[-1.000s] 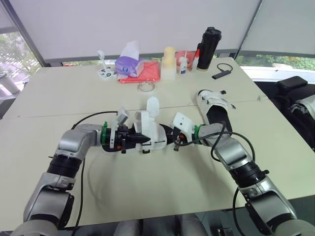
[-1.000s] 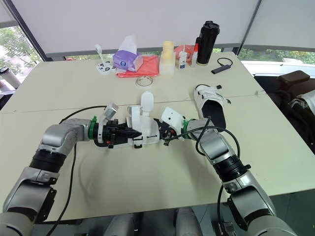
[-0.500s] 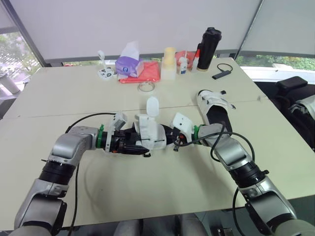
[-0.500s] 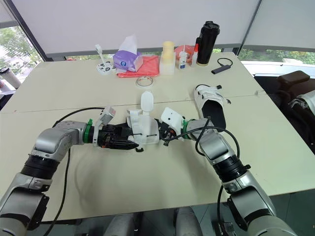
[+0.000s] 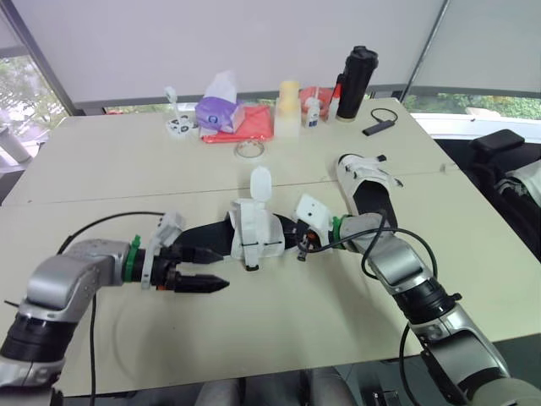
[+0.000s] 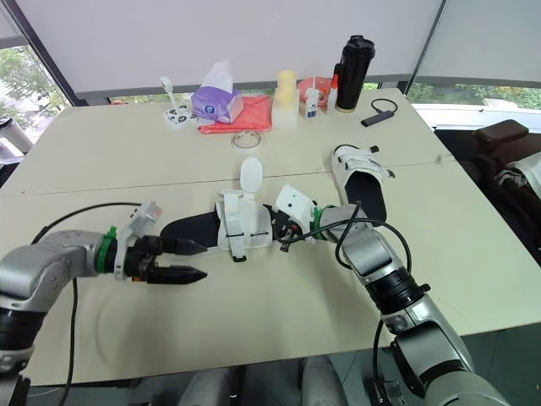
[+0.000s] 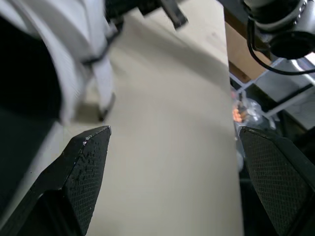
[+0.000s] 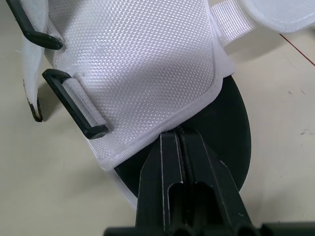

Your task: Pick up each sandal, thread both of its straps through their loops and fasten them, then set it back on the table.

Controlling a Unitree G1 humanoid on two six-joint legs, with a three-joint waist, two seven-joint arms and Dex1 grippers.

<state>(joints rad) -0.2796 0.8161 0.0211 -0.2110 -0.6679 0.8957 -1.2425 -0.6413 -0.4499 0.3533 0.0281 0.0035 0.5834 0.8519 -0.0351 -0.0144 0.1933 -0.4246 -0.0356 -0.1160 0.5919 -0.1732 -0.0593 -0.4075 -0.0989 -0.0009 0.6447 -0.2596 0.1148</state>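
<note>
A sandal with a black sole and white upper lies mid-table, one white strap flap standing upright. My right gripper is shut on the sandal's edge; in the right wrist view its closed fingers pinch the rim of the white upper beside two black loops. My left gripper hovers open just left of the sandal's heel, holding nothing. In the left wrist view its fingers stand wide apart with a loose strap end ahead. A second sandal lies to the right, straps fastened.
Along the far edge stand a purple tissue box, a red cloth, a cream cup, a black bottle and a small black cable. A tape ring lies behind the sandal.
My left gripper opened, let go of the sandal and drew back to the left. The right gripper kept its hold in the same place.
</note>
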